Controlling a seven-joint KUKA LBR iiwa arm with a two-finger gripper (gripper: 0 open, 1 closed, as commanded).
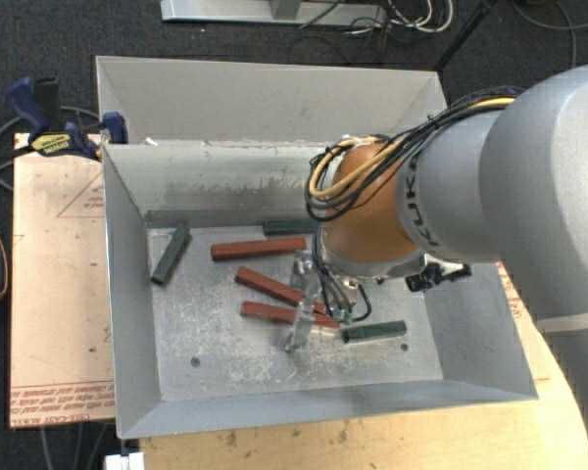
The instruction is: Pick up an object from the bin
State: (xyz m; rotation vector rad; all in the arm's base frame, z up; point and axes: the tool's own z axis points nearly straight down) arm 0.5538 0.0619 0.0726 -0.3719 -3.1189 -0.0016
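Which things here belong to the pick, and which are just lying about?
In play: gripper; lowest red bar beneath it.
Lying about: top red bar; middle red bar; back green bar; left green bar; right green bar.

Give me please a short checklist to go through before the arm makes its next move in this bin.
1. Gripper is low inside the bin, at the right end of the lowest red-brown stick: ok.
2. A grip on that stick: cannot tell.
3. Neighbours are clear of the gripper: not ok. The middle red-brown stick and the dark green stick lie close beside it.
4. The grey-green stick by the left wall is out of the way: ok.
5. Gripper is away from the bin walls: ok.
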